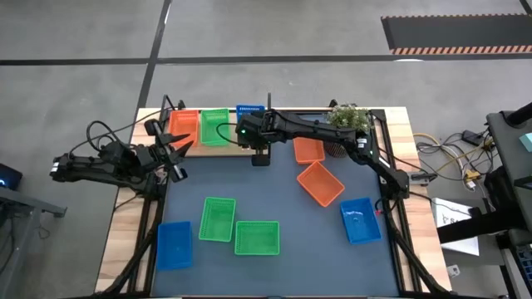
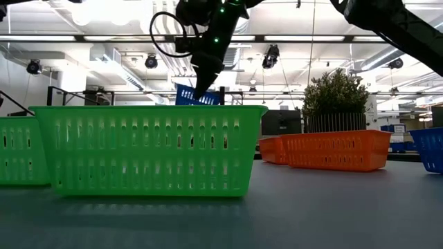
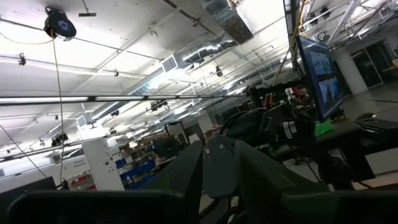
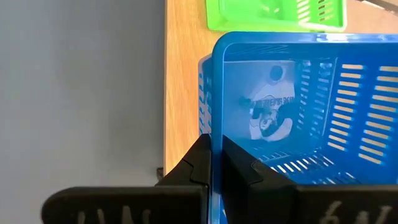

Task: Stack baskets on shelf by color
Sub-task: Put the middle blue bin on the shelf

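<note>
While right jaws [image 4: 212,163] pinch blue basket [image 4: 298,112], green basket [image 4: 273,14] adjoins.

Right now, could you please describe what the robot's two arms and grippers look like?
Both arms are dark, almost black, jointed links with loose black cables looping beside them. The left gripper has two slim pointed fingers. The right gripper has flat, matte black fingers, and a small green indicator light glows near that arm's wrist. No other markings are legible.

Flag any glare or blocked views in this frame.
Low view: the green basket close to the lens hides much of the table. Left wrist view: aimed at bright ceiling lights, no table in sight. Right wrist view: the blue basket, pinched by the right gripper, fills about the right half.
</note>
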Robot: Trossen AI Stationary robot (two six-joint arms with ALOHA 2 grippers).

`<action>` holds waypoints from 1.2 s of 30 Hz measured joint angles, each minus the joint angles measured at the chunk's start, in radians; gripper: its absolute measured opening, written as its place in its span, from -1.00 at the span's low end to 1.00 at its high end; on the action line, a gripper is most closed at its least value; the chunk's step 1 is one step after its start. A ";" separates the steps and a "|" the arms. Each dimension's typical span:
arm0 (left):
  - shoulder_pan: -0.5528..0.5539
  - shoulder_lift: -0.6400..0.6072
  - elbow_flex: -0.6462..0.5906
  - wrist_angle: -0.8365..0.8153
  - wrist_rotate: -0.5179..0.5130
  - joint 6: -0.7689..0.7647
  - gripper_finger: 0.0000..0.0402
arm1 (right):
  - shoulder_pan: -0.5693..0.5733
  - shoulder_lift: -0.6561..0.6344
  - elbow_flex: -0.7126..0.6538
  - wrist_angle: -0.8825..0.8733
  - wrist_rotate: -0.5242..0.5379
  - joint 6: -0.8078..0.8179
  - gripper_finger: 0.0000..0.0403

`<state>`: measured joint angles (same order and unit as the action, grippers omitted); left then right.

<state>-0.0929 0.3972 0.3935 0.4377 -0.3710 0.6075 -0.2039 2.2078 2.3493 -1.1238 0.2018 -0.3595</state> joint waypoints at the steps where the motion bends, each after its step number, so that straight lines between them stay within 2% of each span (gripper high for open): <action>1: 0.000 0.001 0.000 0.000 0.000 0.000 -0.62 | -0.001 0.000 0.000 -0.008 0.000 0.001 -0.96; 28: 0.000 0.000 -0.002 0.005 0.000 0.001 -0.62 | -0.007 0.003 -0.001 -0.032 -0.001 0.034 -0.96; 36: 0.000 0.000 -0.002 0.008 0.000 0.001 -0.62 | -0.014 0.003 -0.008 0.011 -0.006 0.022 -0.96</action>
<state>-0.0931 0.3969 0.3920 0.4456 -0.3710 0.6086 -0.2184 2.2112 2.3418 -1.1123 0.1956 -0.3380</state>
